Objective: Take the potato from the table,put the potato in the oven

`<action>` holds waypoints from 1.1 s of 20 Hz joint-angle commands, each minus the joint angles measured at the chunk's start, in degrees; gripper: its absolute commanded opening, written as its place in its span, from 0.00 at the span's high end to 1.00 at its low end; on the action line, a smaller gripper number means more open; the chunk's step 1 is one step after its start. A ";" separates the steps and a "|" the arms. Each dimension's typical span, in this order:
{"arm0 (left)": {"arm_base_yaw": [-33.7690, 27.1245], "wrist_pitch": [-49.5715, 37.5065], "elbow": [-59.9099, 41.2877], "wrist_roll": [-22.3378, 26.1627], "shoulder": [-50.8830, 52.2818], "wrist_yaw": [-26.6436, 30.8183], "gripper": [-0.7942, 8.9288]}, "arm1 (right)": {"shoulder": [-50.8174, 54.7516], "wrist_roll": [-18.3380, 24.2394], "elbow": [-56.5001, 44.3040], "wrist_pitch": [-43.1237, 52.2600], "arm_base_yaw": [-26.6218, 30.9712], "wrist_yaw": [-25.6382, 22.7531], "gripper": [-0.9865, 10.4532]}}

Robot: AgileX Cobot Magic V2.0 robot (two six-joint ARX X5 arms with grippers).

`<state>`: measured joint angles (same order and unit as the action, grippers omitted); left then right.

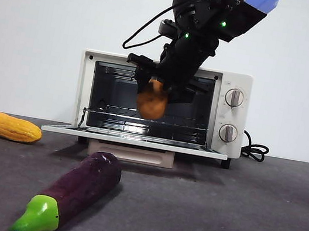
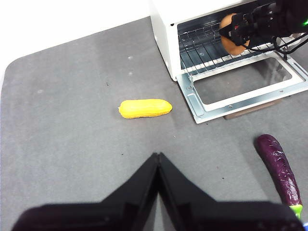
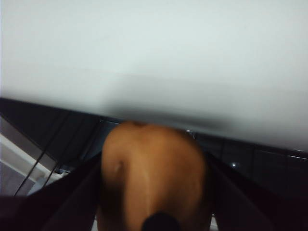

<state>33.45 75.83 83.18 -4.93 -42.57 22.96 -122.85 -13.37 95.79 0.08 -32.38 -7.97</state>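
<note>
The orange-brown potato (image 1: 151,104) hangs in the open mouth of the cream-white oven (image 1: 227,151), just above its wire rack. My right gripper (image 1: 157,90) is shut on the potato (image 3: 153,175), which fills the right wrist view between the two dark jaws, with the oven's white top wall behind it. In the left wrist view the same potato (image 2: 231,41) shows at the oven opening (image 2: 166,38), held by the other arm. My left gripper (image 2: 158,159) hovers over the grey table (image 2: 62,125), far from the oven, shut and holding nothing.
The oven door (image 1: 132,140) lies folded down flat toward the front. A yellow corn cob (image 1: 10,127) rests at the left of the table. A purple eggplant (image 1: 80,189) with a green stem lies in front of the door. A black cord (image 1: 254,150) trails right of the oven.
</note>
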 commanded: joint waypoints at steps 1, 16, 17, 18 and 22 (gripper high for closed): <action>0.13 -0.22 -0.24 0.72 0.20 0.02 0.92 | -2.03 -0.63 -0.37 0.20 -0.24 -0.63 0.74; 0.13 -0.22 -0.24 2.25 0.22 0.02 0.92 | -1.40 -3.08 -0.37 1.81 -1.07 -3.50 0.42; 0.13 -0.22 -0.24 2.54 0.22 0.04 0.92 | -1.22 -3.10 -0.37 1.46 -1.46 -3.61 0.42; 0.13 -0.22 -0.24 2.60 0.22 0.04 0.92 | -0.74 -3.08 -0.37 0.68 -1.86 -4.42 0.42; 0.13 -0.22 -0.24 2.80 0.22 0.04 0.92 | 1.64 -3.02 -0.37 -3.19 -4.09 -8.81 0.42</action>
<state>33.45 75.83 83.18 -2.92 -42.57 22.98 -122.34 -15.90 95.79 -3.57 -36.25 -16.45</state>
